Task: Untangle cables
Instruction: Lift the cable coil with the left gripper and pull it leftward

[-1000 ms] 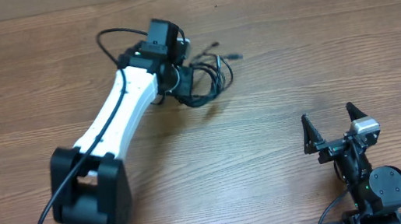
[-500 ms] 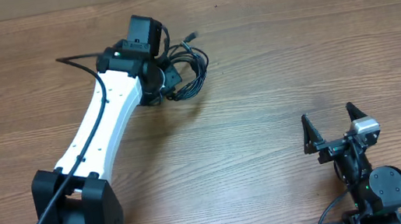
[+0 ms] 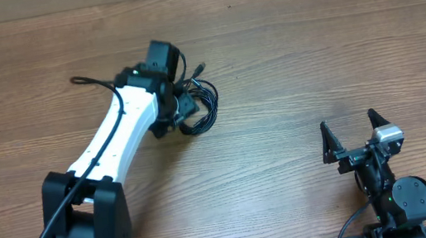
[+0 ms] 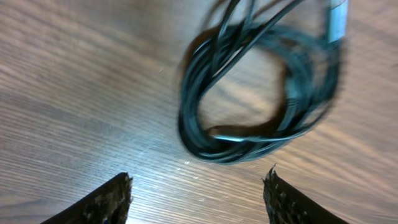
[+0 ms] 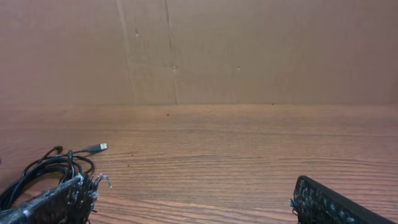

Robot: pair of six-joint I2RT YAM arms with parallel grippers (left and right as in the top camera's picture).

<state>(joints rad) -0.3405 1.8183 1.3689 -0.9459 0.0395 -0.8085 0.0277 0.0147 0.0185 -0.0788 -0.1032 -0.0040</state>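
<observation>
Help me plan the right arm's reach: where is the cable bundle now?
In the overhead view the cable bundle lies left of centre, toward the table's far edge. It is just ahead of the open left gripper and well away from the right gripper.

The left arm (image 3: 115, 137) reaches diagonally from its base at the near left out toward the far middle, its white link nearly straight and its wrist bent downward. The left gripper (image 4: 196, 200) points down, its two textured fingers spread wide apart. The right arm (image 3: 392, 190) sits folded close over its base at the near right. The right gripper (image 3: 355, 134) faces away from that base, its fingers likewise parted.
</observation>
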